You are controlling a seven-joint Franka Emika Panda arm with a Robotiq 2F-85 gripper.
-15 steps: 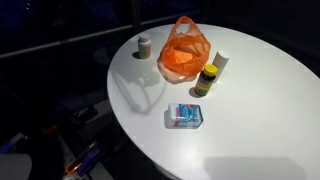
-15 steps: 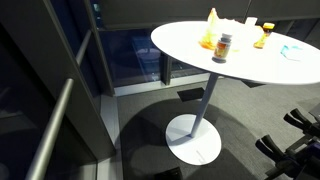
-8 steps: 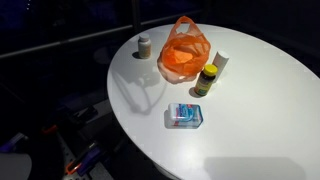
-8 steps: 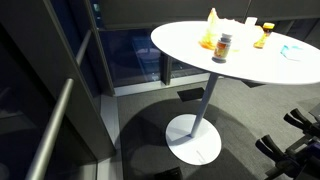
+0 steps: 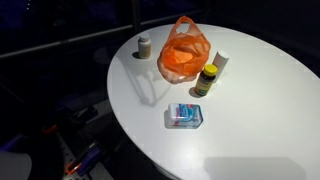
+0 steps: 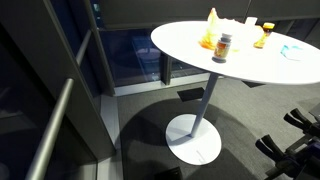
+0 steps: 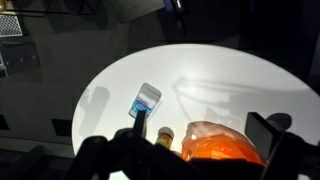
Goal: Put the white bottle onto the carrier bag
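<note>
The orange carrier bag (image 5: pixel 183 52) stands on the round white table (image 5: pixel 250 120), and it shows in the other exterior view (image 6: pixel 210 30) too. The white bottle (image 5: pixel 221 60) stands just to the right of the bag, partly hidden by the yellow-lidded bottle; a pale shape (image 6: pixel 250 23) beyond the bag is probably the same bottle. In the wrist view my gripper (image 7: pixel 200 120) is open and empty, high above the table, with the bag (image 7: pixel 222 142) between its fingers. The white bottle does not show in the wrist view. The gripper does not show in either exterior view.
A brown bottle with a white cap (image 5: pixel 145 45) stands beside the bag near the table's edge. A yellow-lidded bottle (image 5: pixel 206 78) stands in front of the bag (image 7: pixel 164 135). A blue-and-white packet (image 5: pixel 185 115) lies nearer the front (image 7: pixel 146 100). The table stands on one pedestal (image 6: pixel 195 135).
</note>
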